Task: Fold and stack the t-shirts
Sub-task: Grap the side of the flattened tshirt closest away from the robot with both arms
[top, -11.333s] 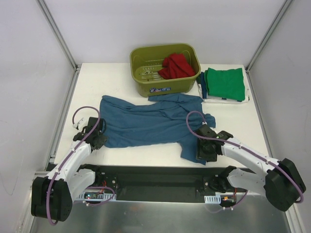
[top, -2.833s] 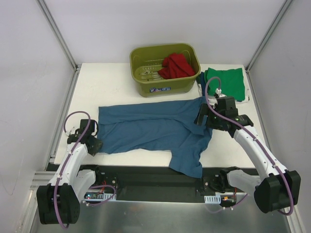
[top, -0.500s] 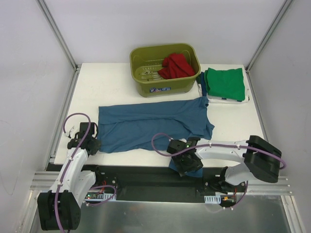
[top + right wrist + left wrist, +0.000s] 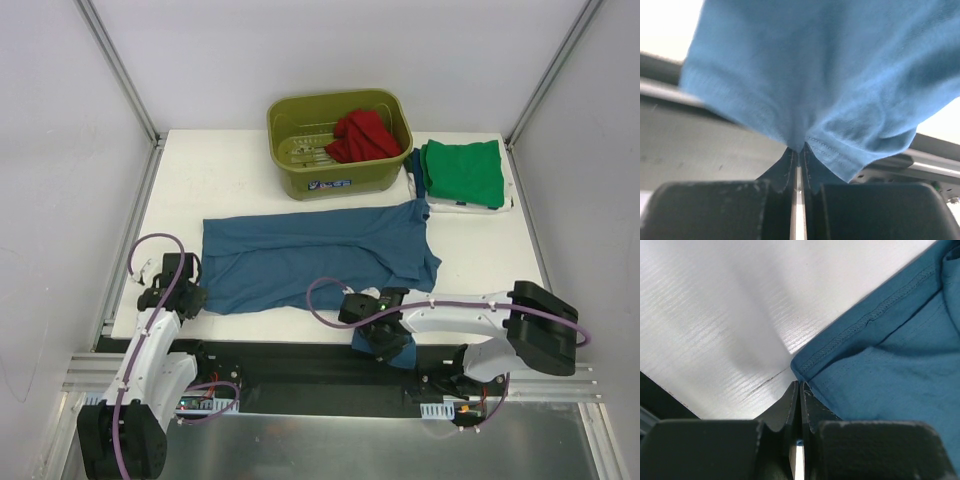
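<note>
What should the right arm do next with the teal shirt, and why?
Probably lift the pinched flap up and onto the table, laying it flat. The right jaws are shut on a flap of the teal shirt that hangs over the near edge, while the left jaws hold its corner.

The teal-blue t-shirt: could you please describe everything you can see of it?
The teal-blue t-shirt is soft knit cloth with stitched hems, spread mostly flat and wrinkled across the white table. Its near-right part hangs over the table's front edge, pinched by the right hand. The left hand pinches its near-left corner.
</note>
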`<state>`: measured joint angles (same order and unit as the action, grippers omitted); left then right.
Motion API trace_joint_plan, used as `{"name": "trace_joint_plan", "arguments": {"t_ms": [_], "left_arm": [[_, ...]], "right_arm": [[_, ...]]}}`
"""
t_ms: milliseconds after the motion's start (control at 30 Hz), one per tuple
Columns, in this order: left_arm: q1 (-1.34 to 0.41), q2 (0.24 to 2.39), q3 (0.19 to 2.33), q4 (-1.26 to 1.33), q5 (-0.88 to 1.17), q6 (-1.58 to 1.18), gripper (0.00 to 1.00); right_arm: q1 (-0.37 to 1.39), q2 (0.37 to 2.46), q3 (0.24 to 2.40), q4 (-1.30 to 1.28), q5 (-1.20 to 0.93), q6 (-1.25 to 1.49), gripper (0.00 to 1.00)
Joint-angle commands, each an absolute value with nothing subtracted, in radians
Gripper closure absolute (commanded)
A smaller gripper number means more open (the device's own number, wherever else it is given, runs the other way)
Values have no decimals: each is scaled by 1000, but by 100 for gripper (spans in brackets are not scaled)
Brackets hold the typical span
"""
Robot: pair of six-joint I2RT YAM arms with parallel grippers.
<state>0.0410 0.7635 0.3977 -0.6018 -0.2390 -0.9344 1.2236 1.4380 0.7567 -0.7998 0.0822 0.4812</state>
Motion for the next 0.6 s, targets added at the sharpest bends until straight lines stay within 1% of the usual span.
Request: {"name": "trace_joint_plan", "arguments": {"t_ms": [0,100,200,333,400,567], "left_arm": [[49,735,426,-633,-276,-968,100],[49,727,429,-644,-287,-976,100],[48,723,431,-652,-287,-977,100],[49,707,436,-663,-284,-976,100],[48,701,440,-666,-285,-977,100],[49,704,479,-661,-256,-988,100]], "right_arm": [[1296,1359,778,-862,36,537,99],[1341,1353,793,-816,-58,541,100],[1353,1356,820,-822,-74,535,99],[1330,1362,873,-902,-9,528,99],[1312,1365,890,-972,73,520,99],[1197,1345,982,-1110,262,477,99]]}}
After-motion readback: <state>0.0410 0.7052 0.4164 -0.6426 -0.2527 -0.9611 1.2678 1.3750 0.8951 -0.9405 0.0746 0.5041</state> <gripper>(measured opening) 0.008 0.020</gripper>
